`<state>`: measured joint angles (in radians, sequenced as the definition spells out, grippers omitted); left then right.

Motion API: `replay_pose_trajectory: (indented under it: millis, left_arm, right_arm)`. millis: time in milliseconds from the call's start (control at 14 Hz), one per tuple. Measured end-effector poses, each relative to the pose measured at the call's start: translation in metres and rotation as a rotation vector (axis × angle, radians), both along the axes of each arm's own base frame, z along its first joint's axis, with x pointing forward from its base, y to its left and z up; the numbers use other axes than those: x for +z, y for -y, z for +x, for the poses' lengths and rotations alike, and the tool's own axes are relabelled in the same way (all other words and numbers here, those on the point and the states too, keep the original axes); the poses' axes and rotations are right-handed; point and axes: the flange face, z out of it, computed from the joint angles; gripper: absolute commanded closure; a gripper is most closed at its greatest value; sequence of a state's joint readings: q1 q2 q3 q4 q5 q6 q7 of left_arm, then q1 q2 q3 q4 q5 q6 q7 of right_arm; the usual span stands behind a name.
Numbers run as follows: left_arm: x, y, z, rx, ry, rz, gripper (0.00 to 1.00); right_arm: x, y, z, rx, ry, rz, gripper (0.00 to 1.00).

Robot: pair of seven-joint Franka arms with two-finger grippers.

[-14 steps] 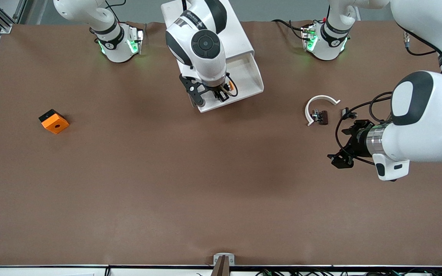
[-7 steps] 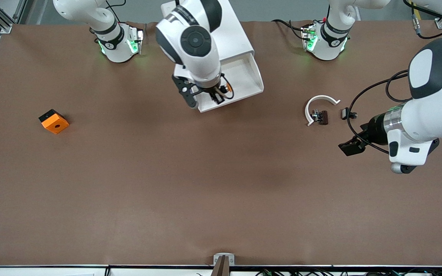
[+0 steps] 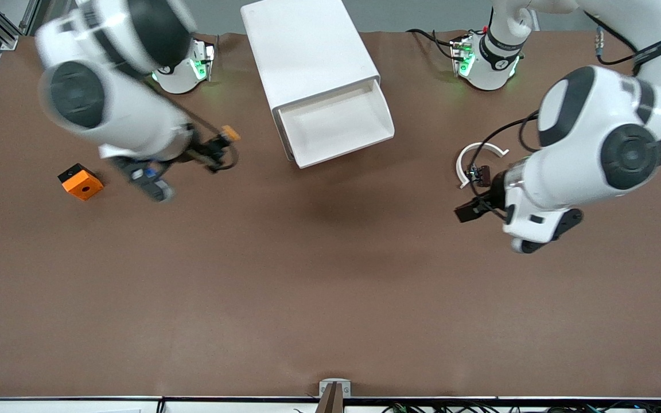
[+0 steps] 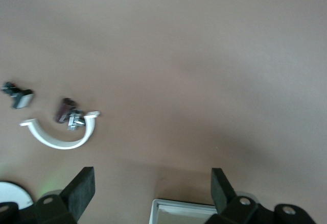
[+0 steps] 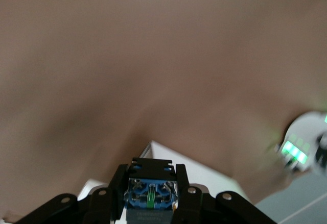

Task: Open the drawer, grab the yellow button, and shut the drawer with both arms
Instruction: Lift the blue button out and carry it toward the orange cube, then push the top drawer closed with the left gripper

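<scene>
While my right gripper (image 3: 216,150) held the button (image 3: 229,133) tight over bare table, the drawer (image 3: 336,123) sat open and empty. My left gripper (image 4: 150,191), fingers apart, hung near it. A fast swing might shake the button loose.

The right pincer (image 3: 216,150), over the brown surface (image 3: 319,287), grips the orange-capped button (image 3: 228,135); the white cabinet's top drawer (image 3: 339,127) stands open, and the left pincer (image 3: 468,211) hovers near a white curved clip (image 3: 471,158).

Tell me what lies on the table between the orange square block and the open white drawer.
Nothing rests there: in the front view, only bare brown table separates the orange square block from the open white drawer. The right gripper, holding the orange-capped button, is above it.
</scene>
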<state>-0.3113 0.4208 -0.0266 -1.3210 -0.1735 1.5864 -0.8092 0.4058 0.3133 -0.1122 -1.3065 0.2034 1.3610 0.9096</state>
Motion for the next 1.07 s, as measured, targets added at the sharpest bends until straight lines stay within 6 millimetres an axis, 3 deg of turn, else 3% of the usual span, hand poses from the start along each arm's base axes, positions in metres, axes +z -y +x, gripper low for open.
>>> replay_pose_trajectory:
  millis: [143,286,500,714,857,1071]
  left_arm:
    - [-0.03,0.027,-0.01,-0.032,0.015,-0.02,0.0]
    - [-0.061,0.059,-0.027,-0.101,0.039,-0.003,0.0]
    - [-0.098,0.118,-0.072,-0.214,0.023,0.042,0.0]
    - [-0.124,0.156,-0.114,-0.26,-0.029,0.073,0.0]
    - [-0.131,0.177,-0.137,-0.274,-0.05,0.077,0.0]
    - [-0.13,0.204,-0.164,-0.293,-0.08,0.049,0.0]
  right_arm:
    - [-0.012,0.079,0.027,0.144,0.037,0.002,0.76]
    - [-0.045,0.135,0.05,0.328,0.096,-0.027,0.76]
    - [-0.12,0.182,0.072,0.511,0.163,-0.062,0.76]
    - [-0.19,0.224,0.082,0.624,0.197,-0.065,0.76]
    - [-0.224,0.249,0.087,0.643,0.193,-0.06,0.76]
    - [-0.264,0.27,0.088,0.681,0.183,-0.077,0.76]
